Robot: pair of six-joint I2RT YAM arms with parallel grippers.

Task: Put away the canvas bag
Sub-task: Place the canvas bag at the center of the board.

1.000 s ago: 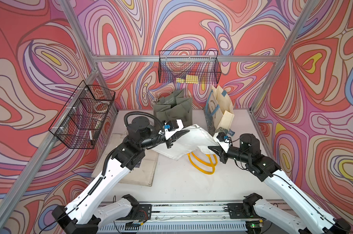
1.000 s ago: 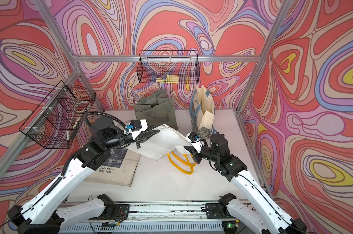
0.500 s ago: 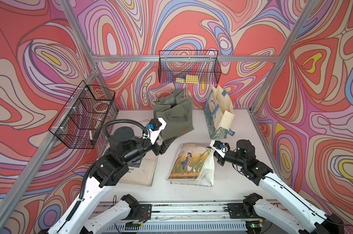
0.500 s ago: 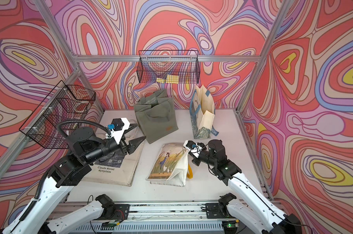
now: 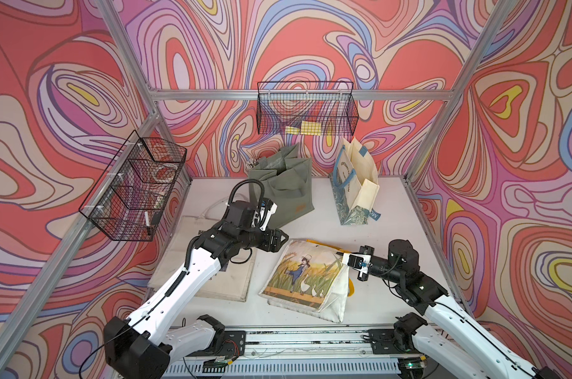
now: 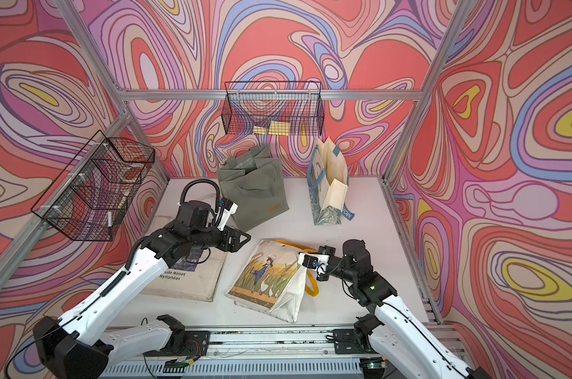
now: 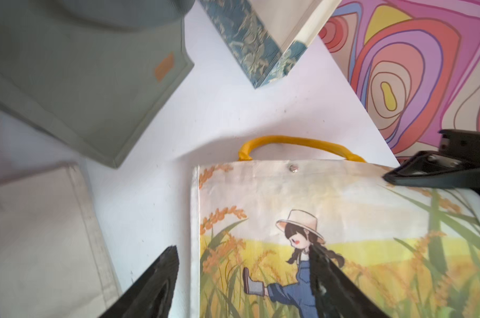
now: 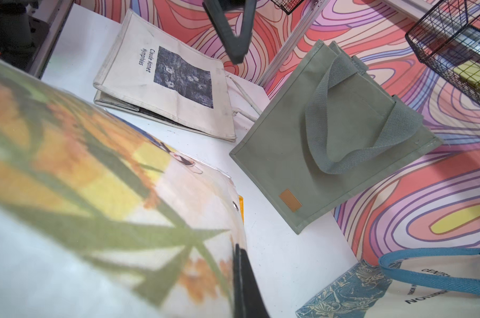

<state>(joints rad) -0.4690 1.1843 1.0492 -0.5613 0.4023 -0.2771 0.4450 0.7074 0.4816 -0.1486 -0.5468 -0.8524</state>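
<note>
Left wrist view, nearest first: jaws of left gripper (image 7: 243, 249) spread wide and holding nothing, straddling one side edge of canvas bag (image 7: 343, 206), one finger over bare table (image 7: 219, 104), the other over the printed girl. Slanting up from the table under and ahead of those fingertips, the bag, print up, yellow handle (image 7: 296, 143) poking out just past its snap edge. At the bag's corner farthest from the left gripper, right gripper (image 7: 398, 174), jaws together on the cloth, that side raised well clear of the table. Left of the left gripper, under its arm, flat cream tote (image 5: 232, 282). Farther ahead, upright green bag (image 5: 284, 187) and blue-and-cream bag (image 5: 365, 193), apart. Out of this view: beyond and above, back wire basket (image 5: 306, 111); off left, side wire basket (image 5: 133, 193).
</note>
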